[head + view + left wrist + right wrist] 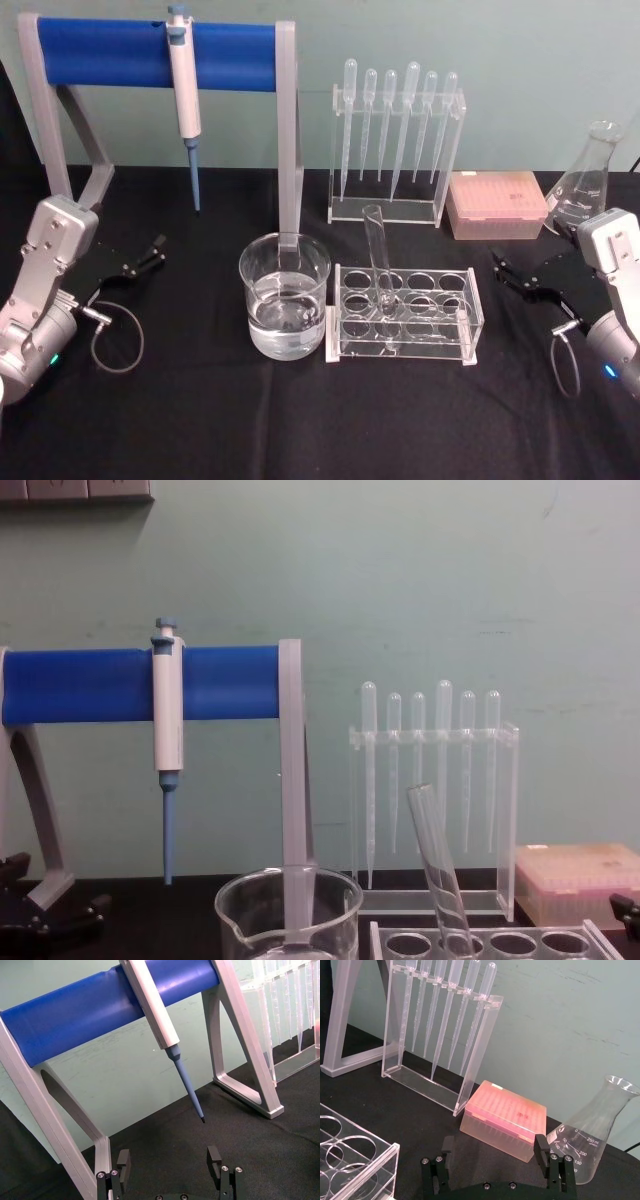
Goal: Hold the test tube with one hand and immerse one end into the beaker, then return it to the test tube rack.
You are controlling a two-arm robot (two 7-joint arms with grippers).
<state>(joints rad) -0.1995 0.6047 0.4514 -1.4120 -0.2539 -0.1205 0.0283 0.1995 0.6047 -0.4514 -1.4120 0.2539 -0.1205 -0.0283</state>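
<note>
The test tube [377, 262] stands tilted in a clear rack [462, 312] at the table's middle, its open rim up; in the chest view the test tube [436, 865] leans left. Left of the rack stands the beaker [284, 298], about a third full of clear liquid, also seen as the beaker [288, 908] in the chest view. My left gripper [150, 253] rests open at the far left, well apart from the beaker, and nothing lies between its fingers [123, 1159]. My right gripper [505, 268] sits open and empty at the far right, its fingers [540, 1146] spread.
A blue-barred stand [110, 52] at the back left holds a hanging pipettor [184, 95]. Behind the tube rack stands a pipette rack [395, 140] with several plastic pipettes. A pink tip box [497, 205] and a conical flask [585, 185] stand at the back right.
</note>
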